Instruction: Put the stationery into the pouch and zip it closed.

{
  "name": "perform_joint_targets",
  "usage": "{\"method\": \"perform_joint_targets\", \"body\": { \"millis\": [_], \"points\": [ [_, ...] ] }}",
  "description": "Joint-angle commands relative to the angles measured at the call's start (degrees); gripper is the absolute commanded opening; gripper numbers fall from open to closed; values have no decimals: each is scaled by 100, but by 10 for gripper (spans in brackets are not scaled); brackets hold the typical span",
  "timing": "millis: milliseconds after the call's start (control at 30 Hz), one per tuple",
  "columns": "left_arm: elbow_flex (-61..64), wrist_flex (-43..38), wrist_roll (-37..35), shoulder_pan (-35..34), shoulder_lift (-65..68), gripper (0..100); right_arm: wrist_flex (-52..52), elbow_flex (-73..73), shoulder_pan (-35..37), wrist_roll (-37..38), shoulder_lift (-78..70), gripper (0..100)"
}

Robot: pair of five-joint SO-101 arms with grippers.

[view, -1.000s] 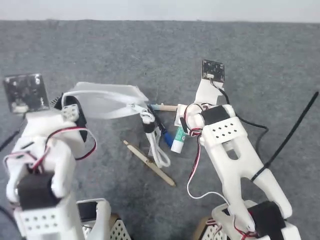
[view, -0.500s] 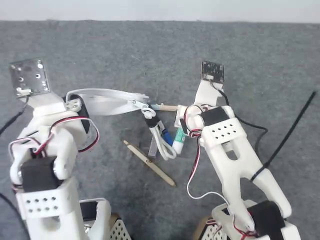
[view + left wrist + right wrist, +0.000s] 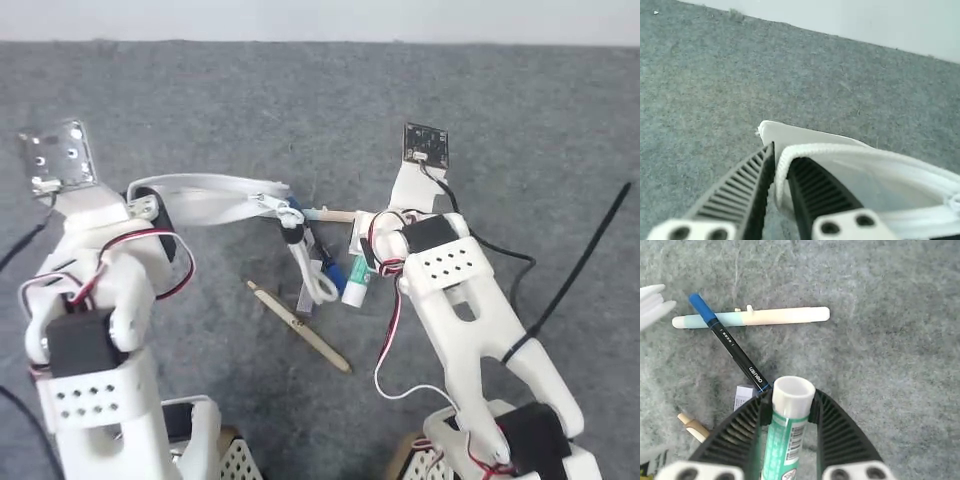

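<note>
The white pouch is held up above the grey carpet with its rim pinched in my shut left gripper at its left end. A white wrist cord trails from the zip pull. My right gripper is shut on a green-and-white glue stick, held just right of the cord. A cream and pale-blue pen lies beyond the glue stick, crossed by a black pen with a blue cap. A wooden pen lies nearer the arms' bases.
A small white labelled piece sits by the black pen. The carpet runs open to the far side and right. A black cable crosses at the right. Both arm bases stand at the near edge.
My left arm has shifted and the pouch has dropped from an open shape to a flatter one. The cord swung a little. My right arm has kept still with the glue stick.
</note>
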State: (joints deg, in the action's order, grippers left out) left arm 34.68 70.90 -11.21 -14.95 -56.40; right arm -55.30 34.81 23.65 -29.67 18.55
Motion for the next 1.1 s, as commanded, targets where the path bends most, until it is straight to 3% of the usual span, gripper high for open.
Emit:
{"method": "perform_joint_targets", "body": {
  "millis": [0, 367, 667, 1067],
  "points": [
    [13, -211, -79, -9, -9, 12, 84, -70, -84, -35, 295, 6],
    [119, -193, -62, -9, 26, 12, -268, 79, -57, -35, 963, 6],
    [171, -211, -70, 0, 35, 12, 1059, 1336, -40, -62, 1780, 6],
    [356, -360, -79, 0, 44, 12, 1086, 1626, -84, -62, 1824, 6]
  ]
}}
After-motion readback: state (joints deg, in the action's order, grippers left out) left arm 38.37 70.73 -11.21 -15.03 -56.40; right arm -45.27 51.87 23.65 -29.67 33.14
